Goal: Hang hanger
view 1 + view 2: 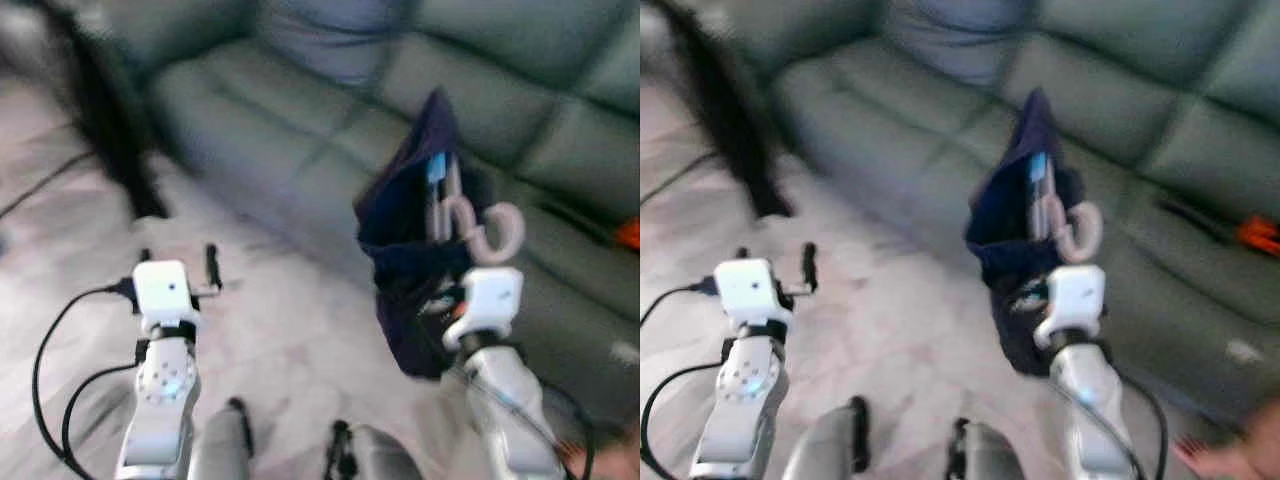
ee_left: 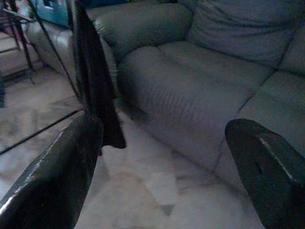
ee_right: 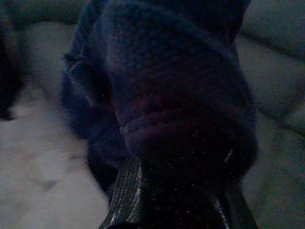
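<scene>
A pale pink hanger [image 1: 497,235] with a dark navy garment [image 1: 405,215] draped on it is held up in front of the sofa. My right gripper [image 3: 176,200] is shut on it from below, and the fabric hides most of its fingers. The hanger's hook curls above the white wrist block [image 1: 492,295]. My left gripper [image 1: 178,262] is open and holds nothing, low over the pale floor, well left of the garment. Between its two black fingers [image 2: 52,181] I see the sofa front. The eye views are blurred.
A grey-green sofa [image 1: 300,130] with a cushion [image 1: 330,40] runs across the back. A dark cloth [image 2: 97,95] hangs from a thin black stand at the left. An orange object [image 1: 628,232] lies on the sofa. A person's bare foot is at the lower right.
</scene>
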### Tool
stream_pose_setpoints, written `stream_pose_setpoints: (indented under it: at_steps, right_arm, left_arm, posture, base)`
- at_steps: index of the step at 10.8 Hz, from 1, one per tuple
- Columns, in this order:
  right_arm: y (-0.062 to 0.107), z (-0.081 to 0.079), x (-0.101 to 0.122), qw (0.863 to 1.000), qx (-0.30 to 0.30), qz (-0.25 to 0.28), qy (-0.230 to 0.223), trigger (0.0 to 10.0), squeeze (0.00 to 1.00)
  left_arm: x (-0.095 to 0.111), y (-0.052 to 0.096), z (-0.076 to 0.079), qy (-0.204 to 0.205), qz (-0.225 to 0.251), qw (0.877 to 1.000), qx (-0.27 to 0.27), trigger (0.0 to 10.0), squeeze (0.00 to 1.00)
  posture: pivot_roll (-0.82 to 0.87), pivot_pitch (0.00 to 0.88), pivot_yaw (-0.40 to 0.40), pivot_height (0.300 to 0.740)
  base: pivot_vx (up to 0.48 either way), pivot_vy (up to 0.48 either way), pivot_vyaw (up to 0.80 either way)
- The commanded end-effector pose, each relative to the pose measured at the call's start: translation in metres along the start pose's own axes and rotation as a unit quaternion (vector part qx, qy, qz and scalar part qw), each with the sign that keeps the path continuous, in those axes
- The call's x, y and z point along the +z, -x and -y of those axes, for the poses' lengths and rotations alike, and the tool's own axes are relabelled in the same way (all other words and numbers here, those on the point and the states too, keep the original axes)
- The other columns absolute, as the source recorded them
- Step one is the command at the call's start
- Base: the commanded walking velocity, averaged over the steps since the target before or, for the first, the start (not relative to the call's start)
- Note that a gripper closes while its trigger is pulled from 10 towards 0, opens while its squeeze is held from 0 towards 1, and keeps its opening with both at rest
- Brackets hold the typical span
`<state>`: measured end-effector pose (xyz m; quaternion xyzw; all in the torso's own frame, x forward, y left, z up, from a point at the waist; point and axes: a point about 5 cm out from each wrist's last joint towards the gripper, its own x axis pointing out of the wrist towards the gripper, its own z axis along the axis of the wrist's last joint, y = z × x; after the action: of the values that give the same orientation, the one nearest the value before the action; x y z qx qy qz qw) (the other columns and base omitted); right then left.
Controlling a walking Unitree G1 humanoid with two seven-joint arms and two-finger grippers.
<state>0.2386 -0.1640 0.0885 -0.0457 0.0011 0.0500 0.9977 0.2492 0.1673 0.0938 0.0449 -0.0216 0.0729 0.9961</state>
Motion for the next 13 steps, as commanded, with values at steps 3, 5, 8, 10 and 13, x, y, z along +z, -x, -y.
stream_pose_setpoints:
  at_steps: [3, 5, 8, 10, 13]
  right_arm:
    - [-0.002, 0.006, 0.014, 0.999, -0.003, 0.034, 0.010, 10.0, 0.00]
    - [-0.003, -0.002, 0.013, 0.999, 0.010, 0.035, -0.006, 10.0, 0.00]
    - [0.000, -0.002, 0.008, 0.999, 0.013, 0.037, -0.017, 10.0, 0.00]
    - [0.008, 0.001, -0.003, 1.000, -0.003, 0.020, -0.025, 10.0, 0.00]
    - [0.006, -0.005, -0.004, 0.999, 0.017, 0.019, -0.032, 10.0, 0.00]
  left_arm:
    - [-0.005, -0.001, 0.010, -0.002, -0.010, 1.000, -0.015, 10.0, 0.00]
    - [-0.002, -0.003, 0.010, -0.005, -0.007, 1.000, -0.010, 10.0, 0.00]
    - [-0.017, 0.010, -0.005, -0.049, -0.018, 0.999, 0.002, 10.0, 0.00]
    - [-0.022, 0.014, -0.015, -0.075, -0.021, 0.997, 0.012, 10.0, 0.00]
    - [-0.020, 0.012, -0.012, -0.080, -0.011, 0.997, 0.005, 10.0, 0.00]
  posture:
    - [-0.05, 0.176, -0.067, 0.740]
    - [-0.04, 0.172, -0.067, 0.740]
    - [-0.03, 0.159, -0.041, 0.740]
    - [-0.03, 0.169, -0.018, 0.740]
    - [-0.03, 0.166, -0.032, 0.740]
  base:
    - [0.000, 0.000, 0.80]
    - [0.000, 0.000, 0.80]
    - [0.000, 0.000, 0.80]
    - [0.000, 0.000, 0.80]
    - [0.000, 0.000, 0.80]
